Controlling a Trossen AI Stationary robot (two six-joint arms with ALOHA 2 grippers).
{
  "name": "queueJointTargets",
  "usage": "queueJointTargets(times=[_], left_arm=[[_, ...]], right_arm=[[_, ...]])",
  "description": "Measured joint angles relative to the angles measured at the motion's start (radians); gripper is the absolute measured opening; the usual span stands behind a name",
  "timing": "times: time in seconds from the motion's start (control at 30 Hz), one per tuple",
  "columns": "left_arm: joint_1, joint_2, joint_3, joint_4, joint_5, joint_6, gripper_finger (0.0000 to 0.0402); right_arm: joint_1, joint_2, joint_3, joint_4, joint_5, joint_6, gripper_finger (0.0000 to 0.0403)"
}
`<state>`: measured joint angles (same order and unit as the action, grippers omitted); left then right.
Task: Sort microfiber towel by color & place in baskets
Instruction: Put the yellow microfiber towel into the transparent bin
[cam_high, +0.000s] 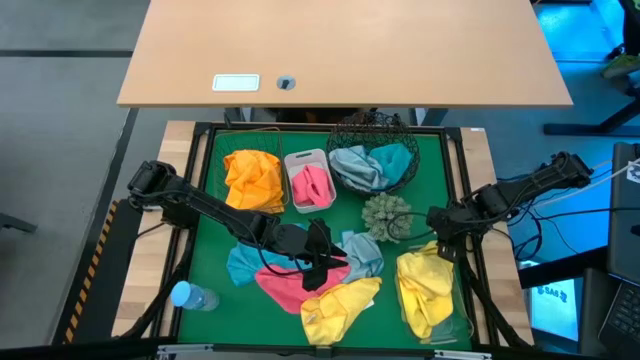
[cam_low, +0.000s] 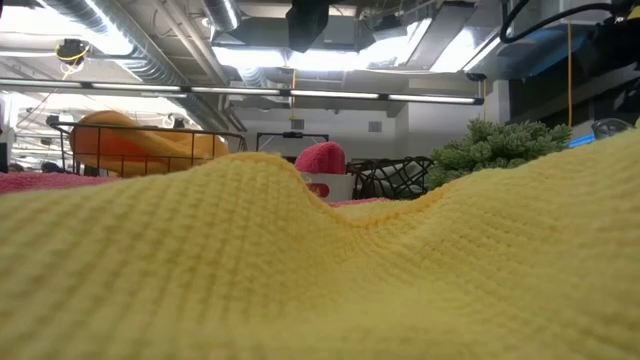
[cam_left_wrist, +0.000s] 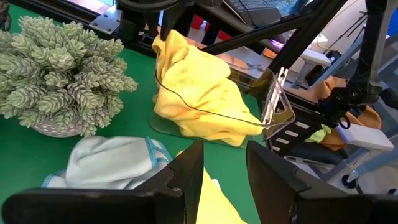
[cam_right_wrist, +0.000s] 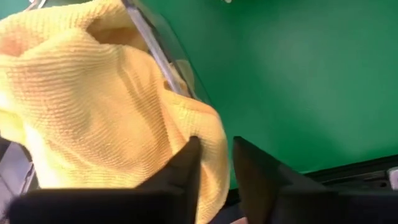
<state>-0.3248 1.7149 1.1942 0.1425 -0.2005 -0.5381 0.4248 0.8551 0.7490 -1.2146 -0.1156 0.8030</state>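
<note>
Green mat (cam_high: 440, 170); orange towel (cam_high: 252, 178) upper left, pink towel (cam_high: 312, 186) in white tub (cam_high: 304, 160), yellow towel (cam_high: 425, 285) lower right.

Three baskets (cam_high: 305, 181) line the mat's (cam_high: 440, 170) back edge — plant (cam_high: 386, 216) before them, tray (cam_high: 462, 325) front right.

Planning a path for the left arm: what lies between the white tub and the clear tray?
In the high view, the spiky plant sits between the white tub and the clear tray.
</note>
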Motion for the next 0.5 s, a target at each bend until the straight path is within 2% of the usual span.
queueJointTargets(times=[0.17,0.37,0.5], left_arm=[[0.000,0.000,0.000,0.000,0.000,0.000,0.0115],[0.000,0.000,0.000,0.000,0.000,0.000,0.0115],[0.000,0.000,0.000,0.000,-0.001,0.000,0.0115]], right_arm=[[0.000,0.000,0.000,0.006,-0.017,-0.002,0.0013],[0.000,0.000,0.009,0.013,-0.014,-0.017,0.0019],[0.000,0.000,0.065,0.001,0.016,-0.031,0.0004]])
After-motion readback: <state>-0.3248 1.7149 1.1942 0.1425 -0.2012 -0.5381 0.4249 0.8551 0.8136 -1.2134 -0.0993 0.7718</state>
